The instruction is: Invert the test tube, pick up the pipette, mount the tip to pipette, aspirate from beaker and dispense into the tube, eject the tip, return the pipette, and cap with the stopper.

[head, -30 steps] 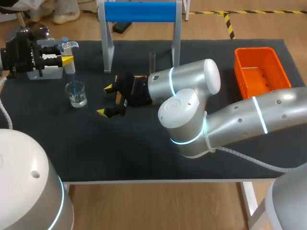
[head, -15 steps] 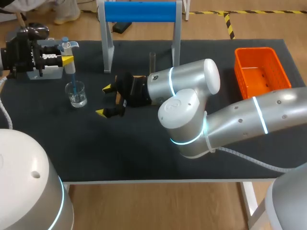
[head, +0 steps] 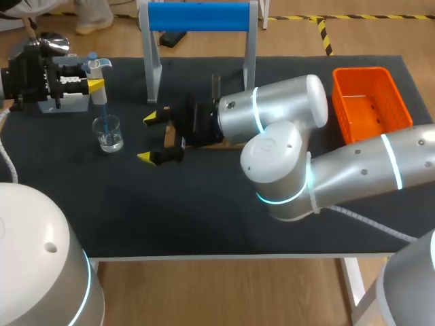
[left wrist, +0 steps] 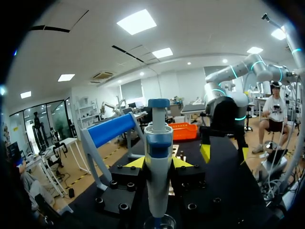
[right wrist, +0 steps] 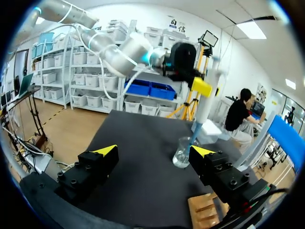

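At the table's far left my left gripper (head: 95,86) is shut on the pipette (head: 96,68), which stands upright. Its blue tip (head: 103,112) reaches down into the glass beaker (head: 108,133). In the left wrist view the pipette (left wrist: 158,143) sits between the yellow fingers, with the beaker's rim (left wrist: 159,222) just under it. My right gripper (head: 151,137) hangs open right of the beaker, holding nothing. In the right wrist view the beaker (right wrist: 182,152) and the pipette (right wrist: 205,102) lie ahead of the open right gripper (right wrist: 153,151). The test tube (head: 216,84) stands upright behind my right wrist.
A stand with a blue bar (head: 198,16) rises at the back middle. An orange basket (head: 370,100) sits at the back right. A wooden rack (head: 231,144) lies partly under my right wrist and shows as the rack (right wrist: 205,212) close under that gripper.
My right arm has drawn back to the right and its gripper has shifted a little, uncovering the wooden rack. The left arm, pipette and beaker have stayed still.
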